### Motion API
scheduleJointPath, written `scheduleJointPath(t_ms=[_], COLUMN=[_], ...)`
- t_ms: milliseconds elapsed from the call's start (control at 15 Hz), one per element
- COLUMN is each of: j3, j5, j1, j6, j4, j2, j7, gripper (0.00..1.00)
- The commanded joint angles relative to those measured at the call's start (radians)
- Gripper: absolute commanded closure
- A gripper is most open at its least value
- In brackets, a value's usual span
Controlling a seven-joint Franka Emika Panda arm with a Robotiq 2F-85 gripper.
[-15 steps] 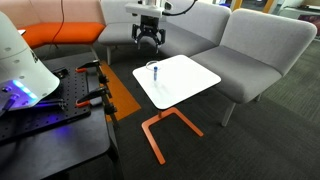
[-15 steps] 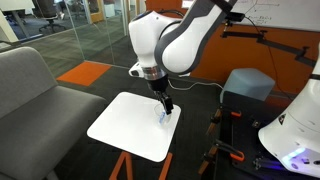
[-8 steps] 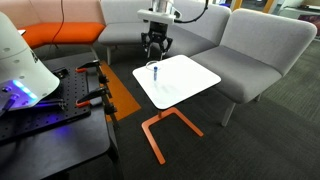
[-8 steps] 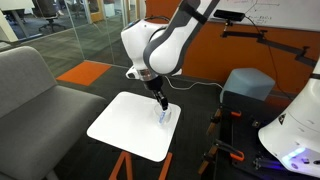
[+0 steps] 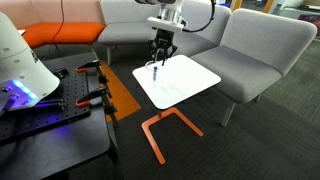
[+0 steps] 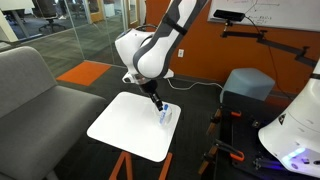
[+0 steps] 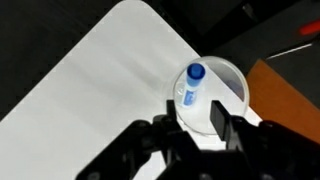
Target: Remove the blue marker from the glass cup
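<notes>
The blue marker [image 7: 191,84] is seen standing in the glass cup [image 7: 232,80], off-centre toward one side of it, and the cup is set upright close to an edge of the white desk [image 7: 90,90]. In an exterior view the arm [image 6: 150,55] is held above the cup with the jaws pointed down. In the wrist view the jaws are shown apart, one to each side of the marker, with a gap left between them. No contact with the marker can be made out, and nothing appears to be clamped. The step in hand is judged to be the grasp. It would best be done with the jaws centred on the marker rather than on the cup, and brought down no further than the rim, so that the glass is neither pinched nor knocked. Once the marker is clamped, a straight vertical lift should be preferred, since a light cup so near the edge could be dragged or tipped by a slanted pull.
</notes>
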Motion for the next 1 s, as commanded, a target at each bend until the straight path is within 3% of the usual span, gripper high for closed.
scheduleJointPath(t_ms=[0, 200, 600, 800, 933], j3=[0.010, 0.005, -0.005, 0.006, 0.009], j5=[-0.019, -0.025, -0.068, -0.057, -0.054], j1=[-0.008, -0.005, 0.011, 0.012, 0.014], j6=[-0.053, -0.048, -0.023, -0.037, -0.041], j4=[0.038, 0.028, -0.003, -0.026, -0.051], j2=[0.021, 0.013, -0.033, -0.059, -0.071], j7=[0.000, 0.013, 0.061, 0.061, 0.062], gripper=[0.58, 0.61, 0.56, 0.69, 0.73])
